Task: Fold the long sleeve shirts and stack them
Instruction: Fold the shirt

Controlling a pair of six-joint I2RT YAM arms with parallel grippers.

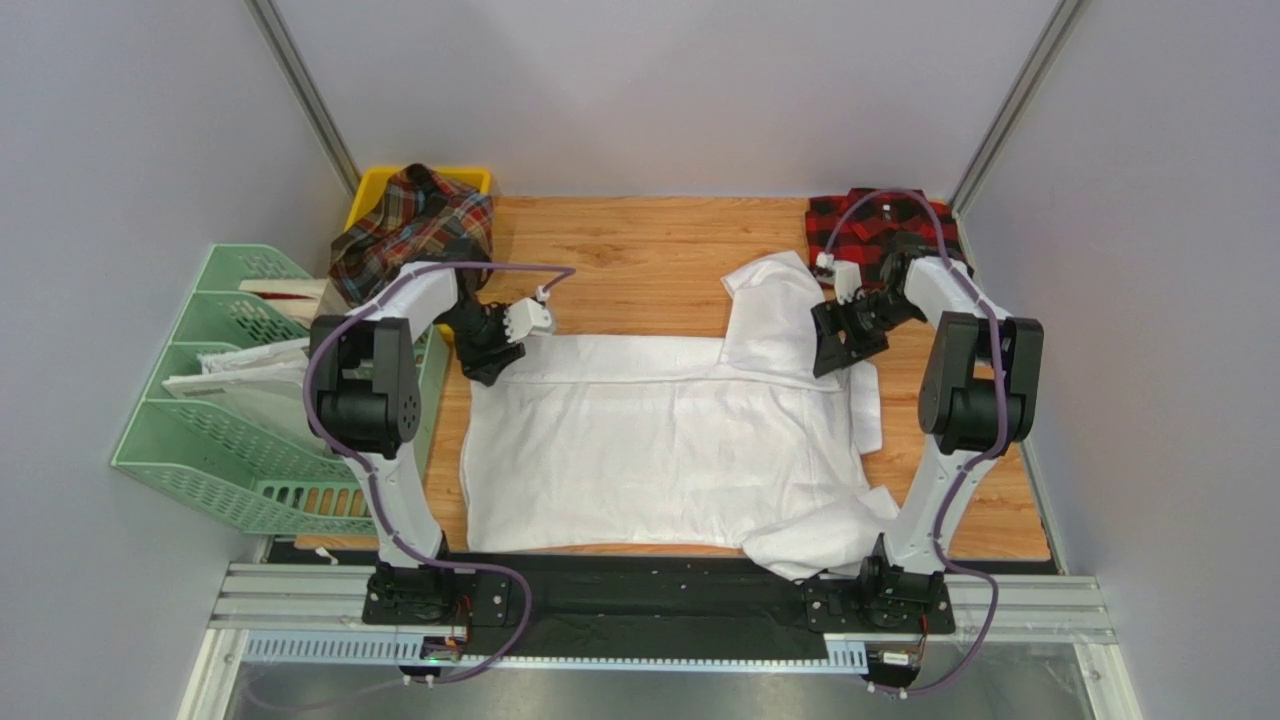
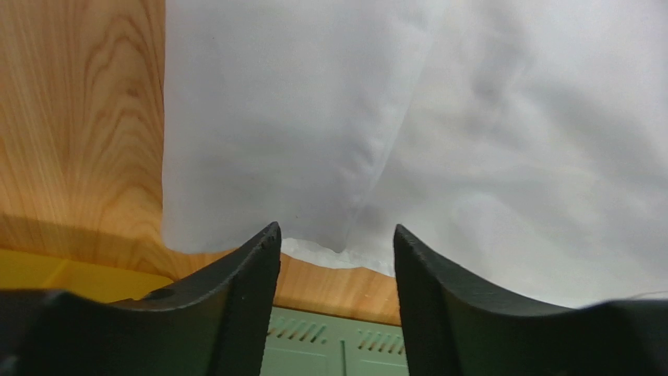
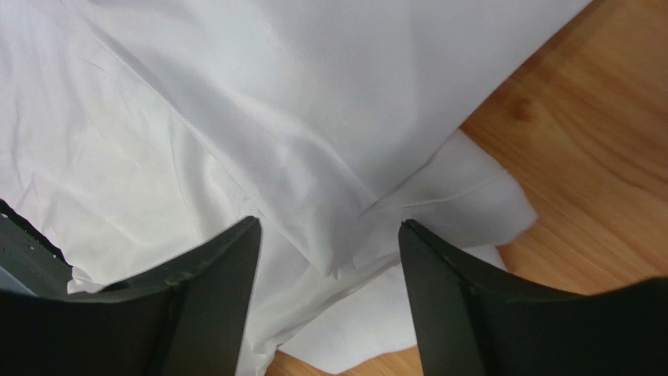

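Note:
The large white shirt [image 1: 661, 443] lies spread flat on the wooden table, one sleeve folded up at the back right, another bunched at the front right. My left gripper [image 1: 493, 357] is open at the shirt's far left corner; in the left wrist view the white cloth's edge [image 2: 337, 254] lies between the open fingers [image 2: 251, 290]. My right gripper [image 1: 831, 354] is open over the far right edge; in the right wrist view a folded white corner [image 3: 353, 258] lies between its fingers [image 3: 443, 298]. The red-and-black checked shirt [image 1: 872, 225] lies at the back right. The tartan shirt [image 1: 413, 225] lies at the back left.
A yellow bin [image 1: 376, 183] sits under the tartan shirt. A green mesh file rack [image 1: 226, 390] with paper sheets [image 1: 241, 368] stands on the table's left end. Bare wood [image 1: 646, 248] shows behind the white shirt. Grey walls enclose the table.

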